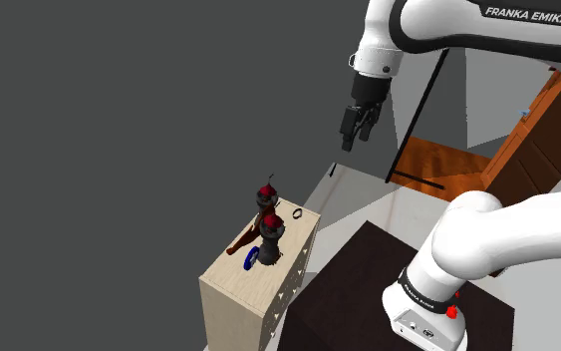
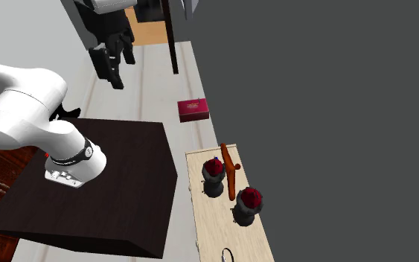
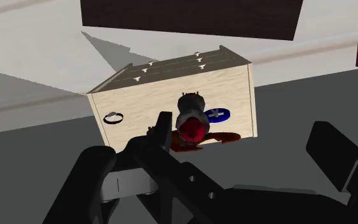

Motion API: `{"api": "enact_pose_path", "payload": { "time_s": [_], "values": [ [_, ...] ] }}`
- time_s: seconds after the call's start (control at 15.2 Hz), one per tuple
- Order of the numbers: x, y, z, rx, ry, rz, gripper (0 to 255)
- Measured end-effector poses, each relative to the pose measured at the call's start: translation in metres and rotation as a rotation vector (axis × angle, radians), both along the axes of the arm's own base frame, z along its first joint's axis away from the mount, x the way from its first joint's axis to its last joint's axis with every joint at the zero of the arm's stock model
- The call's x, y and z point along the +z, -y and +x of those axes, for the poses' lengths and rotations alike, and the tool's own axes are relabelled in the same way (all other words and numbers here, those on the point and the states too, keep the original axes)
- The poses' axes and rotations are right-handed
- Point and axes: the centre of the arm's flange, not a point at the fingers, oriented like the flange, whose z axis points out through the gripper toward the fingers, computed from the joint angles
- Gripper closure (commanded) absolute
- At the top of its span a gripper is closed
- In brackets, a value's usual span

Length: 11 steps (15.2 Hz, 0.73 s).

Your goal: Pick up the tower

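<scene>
Shoulder view: the gripper (image 1: 356,138) hangs high in free air, well apart from the pale wooden cabinet (image 1: 233,291) and to the shoulder view's right of it. In the wrist view its two fingers (image 3: 161,127) stand wide apart and nothing is held between them. On the narrow cabinet top stand two alike dark towers with red tops, and I cannot tell which one is meant: one tower (image 1: 268,195) is at the far part of the top, the other tower (image 1: 271,237) is nearer the middle. Just beside the other tower, on its near side, lies a blue ring (image 1: 251,259), and a red-brown stick (image 1: 243,244) reaches to the top's left edge, next to the grey wall (image 1: 89,150). A small black ring (image 1: 296,212) lies near the far right corner. The air above both towers is open. The dark stand (image 1: 348,279) is just beside the drawer front. In the second exterior view a dark red box (image 2: 193,110) lies on the floor (image 2: 148,89), apart from the cabinet.
</scene>
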Motion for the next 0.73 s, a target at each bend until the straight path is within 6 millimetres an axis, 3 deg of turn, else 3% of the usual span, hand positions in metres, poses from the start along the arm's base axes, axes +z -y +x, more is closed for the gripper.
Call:
{"api": "enact_pose_path", "payload": {
  "time_s": [0.13,0.33,0.73],
  "values": [
    [-0.005,-0.002,0.004,-0.020,-0.001,0.000,0],
    [-0.030,-0.010,0.022,-0.133,-0.007,0.001,0],
    [-0.095,-0.024,0.064,-0.400,-0.018,0.003,0]
  ]
}}
